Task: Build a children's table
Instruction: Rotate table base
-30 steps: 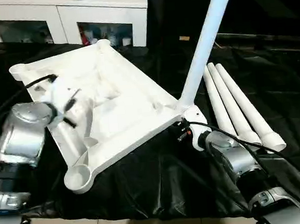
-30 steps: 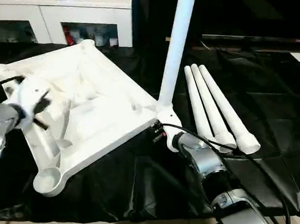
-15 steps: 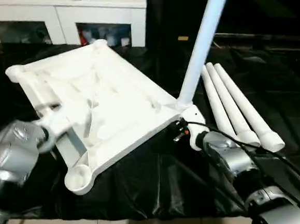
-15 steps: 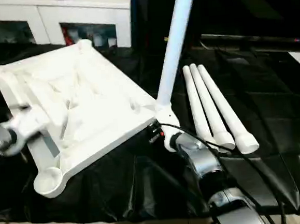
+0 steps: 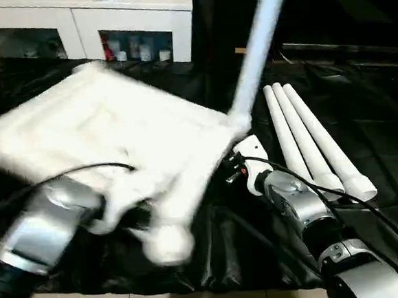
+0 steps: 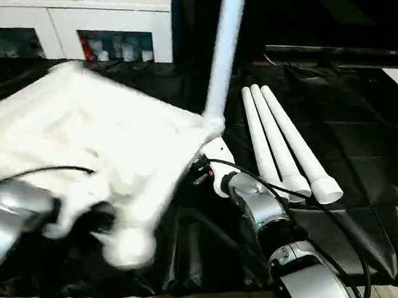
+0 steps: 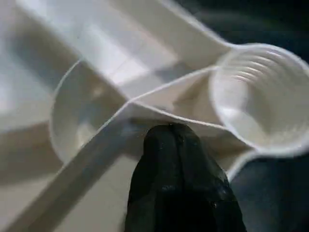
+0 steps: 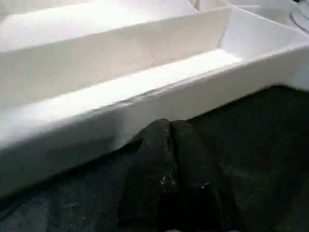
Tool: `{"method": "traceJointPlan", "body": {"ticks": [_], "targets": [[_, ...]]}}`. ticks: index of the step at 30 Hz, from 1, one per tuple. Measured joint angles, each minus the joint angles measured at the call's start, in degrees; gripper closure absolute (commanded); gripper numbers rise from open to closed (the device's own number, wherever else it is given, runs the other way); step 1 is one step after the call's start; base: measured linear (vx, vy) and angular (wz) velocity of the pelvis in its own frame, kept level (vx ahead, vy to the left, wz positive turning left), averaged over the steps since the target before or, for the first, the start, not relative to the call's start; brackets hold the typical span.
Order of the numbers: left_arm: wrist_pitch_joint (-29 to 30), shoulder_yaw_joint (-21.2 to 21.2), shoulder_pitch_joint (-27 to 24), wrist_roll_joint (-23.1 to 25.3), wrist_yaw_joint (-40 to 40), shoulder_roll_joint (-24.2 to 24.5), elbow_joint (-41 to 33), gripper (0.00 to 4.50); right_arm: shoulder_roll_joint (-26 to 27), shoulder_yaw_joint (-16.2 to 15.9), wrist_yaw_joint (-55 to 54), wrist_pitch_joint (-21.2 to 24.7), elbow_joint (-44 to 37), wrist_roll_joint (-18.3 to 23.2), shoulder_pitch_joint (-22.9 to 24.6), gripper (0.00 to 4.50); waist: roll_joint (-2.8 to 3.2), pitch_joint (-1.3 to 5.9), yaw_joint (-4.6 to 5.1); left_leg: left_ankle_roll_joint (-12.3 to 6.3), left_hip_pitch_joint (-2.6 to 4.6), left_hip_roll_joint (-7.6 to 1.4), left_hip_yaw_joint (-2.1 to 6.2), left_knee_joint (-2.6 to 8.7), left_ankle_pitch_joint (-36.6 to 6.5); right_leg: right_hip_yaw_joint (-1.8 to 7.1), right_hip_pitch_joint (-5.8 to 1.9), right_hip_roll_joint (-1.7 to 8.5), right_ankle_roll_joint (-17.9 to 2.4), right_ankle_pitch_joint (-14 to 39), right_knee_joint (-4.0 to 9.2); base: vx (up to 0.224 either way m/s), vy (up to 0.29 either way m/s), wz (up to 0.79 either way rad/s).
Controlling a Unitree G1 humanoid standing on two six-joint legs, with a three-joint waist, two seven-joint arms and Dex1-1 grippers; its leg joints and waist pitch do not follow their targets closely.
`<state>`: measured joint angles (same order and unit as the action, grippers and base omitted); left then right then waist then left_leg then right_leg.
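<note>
Fingers of my left gripper (image 7: 177,145) sit clenched against a rib beside a corner socket (image 7: 258,96), grasping nothing; my right gripper (image 8: 170,140) has just pinched shut under the tabletop's (image 5: 109,142) rim. Tabletop, sharp a moment ago, now smears across left-centre frame, swinging with its fitted leg (image 5: 256,44). Three spare legs (image 5: 312,140) lie right, so three sockets remain

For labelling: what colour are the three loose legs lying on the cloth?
White legs, clearest in the right eye view.
</note>
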<state>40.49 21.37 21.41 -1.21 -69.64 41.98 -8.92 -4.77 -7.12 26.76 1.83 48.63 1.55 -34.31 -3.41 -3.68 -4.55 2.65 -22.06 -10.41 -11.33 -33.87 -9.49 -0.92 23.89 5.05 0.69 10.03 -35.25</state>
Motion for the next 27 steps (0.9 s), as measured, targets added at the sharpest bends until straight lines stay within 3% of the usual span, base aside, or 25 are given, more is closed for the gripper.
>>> {"method": "traceJointPlan", "body": {"ticks": [4,11,15,17,19,23,24,27], "targets": [[-1.0,1.7,1.9,0.7,2.6,-4.6,1.0,4.50,0.1,0.0,0.1,-0.3,1.0,0.0,-0.8,4.48,0.00,0.00,-0.13,0.01,0.01,0.00,-0.01,-0.01,0.0,0.00,-0.02,0.00,0.0,0.0,0.01,0.000,0.000,0.00],[-7.7,2.0,8.8,5.2,17.8,-16.9,15.6,4.50,-0.8,0.0,0.0,-1.0,0.4,-0.1,-0.6,4.48,0.05,-0.03,-0.33,0.02,-0.04,0.01,-0.01,-0.03,0.0,0.01,-0.06,0.02,0.0,-0.1,0.02,0.000,0.000,0.00],[-10.7,0.8,12.3,6.0,25.0,-22.8,23.1,4.50,-3.3,0.6,-0.1,-0.3,-5.6,0.0,2.1,4.48,0.18,-0.08,-0.61,0.03,-0.10,0.01,0.01,-0.03,0.0,-0.01,-0.07,0.02,0.0,-0.2,0.03,0.000,0.000,0.00],[-12.3,0.4,13.0,6.8,27.3,-23.6,25.2,4.50,-4.3,1.4,-0.3,0.6,-9.6,0.1,3.2,4.48,0.31,0.00,-0.52,0.02,-0.09,0.01,0.01,-0.03,0.0,-0.01,-0.07,0.01,0.0,-0.2,0.07,0.000,0.000,0.00],[-13.7,-0.3,13.1,7.4,29.2,-24.3,26.5,4.50,-6.3,2.5,-1.4,4.0,-15.1,0.0,4.8,4.48,0.44,0.05,-0.47,0.02,-0.10,0.01,0.02,-0.03,0.0,-0.01,-0.07,0.00,0.1,-0.2,0.12,0.000,0.000,0.00],[-16.0,-0.4,12.8,7.8,30.4,-22.6,25.6,4.50,-8.3,5.4,-5.5,15.4,-25.4,0.1,6.6,4.48,0.46,0.05,-0.44,0.03,-0.10,-0.11,0.03,-0.02,0.0,0.00,-0.04,-0.14,0.1,-0.2,0.15,0.000,0.000,0.00],[-16.0,-1.6,12.0,7.4,30.2,-22.2,23.4,4.17,-8.5,6.5,-5.5,17.1,-28.7,0.8,7.6,4.22,0.47,0.04,-0.46,0.04,-0.10,-0.18,0.03,-0.02,0.0,0.00,-0.04,-0.18,0.1,-0.2,0.19,0.000,0.000,0.00],[-15.6,-5.6,10.5,4.3,29.8,-23.1,18.6,4.09,-8.8,8.9,-6.7,19.1,-33.0,2.6,7.9,4.14,0.51,0.02,-0.47,0.04,-0.09,-0.21,-0.01,-0.02,0.0,0.00,-0.05,-0.19,0.1,-0.2,0.21,0.000,0.000,0.00]]}}
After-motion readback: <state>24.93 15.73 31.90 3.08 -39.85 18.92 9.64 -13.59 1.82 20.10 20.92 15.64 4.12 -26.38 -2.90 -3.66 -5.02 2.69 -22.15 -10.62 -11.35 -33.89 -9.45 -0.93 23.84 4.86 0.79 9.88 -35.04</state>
